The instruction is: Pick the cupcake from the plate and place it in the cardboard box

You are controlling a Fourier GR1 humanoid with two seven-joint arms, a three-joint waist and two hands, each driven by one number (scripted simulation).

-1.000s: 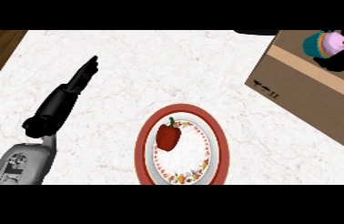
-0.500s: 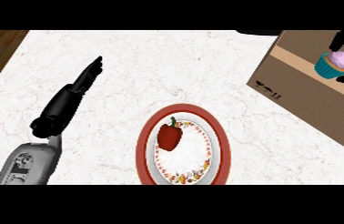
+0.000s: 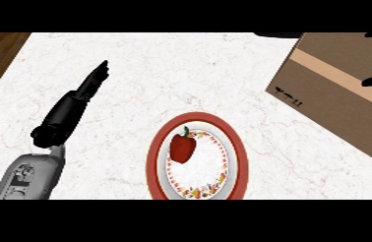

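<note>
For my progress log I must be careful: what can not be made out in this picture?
Cupcake: nowhere in the head view; the cardboard box runs past the right edge, which cuts off its inside.
Right hand: outside the view but for black fingertips at the right edge.
Dark shape at the top edge: cut off, cannot be named.

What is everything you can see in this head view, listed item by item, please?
Counter: one, white marbled, fills most of the view.
Wooden strip: one, brown, upper left corner.
Plate: one, red rim with white floral centre, lower middle of the counter.
Red pepper: one, red with green stem, on the plate's left part.
Cardboard box: one, brown with a paler strip, upper right, cut off by the edge.
Cupcake: none in view.
Left hand: one, black, fingers straight, at the left over the counter.
Left forearm: one, grey, lower left corner.
Right hand: only black fingertips in view, at the right edge.
</note>
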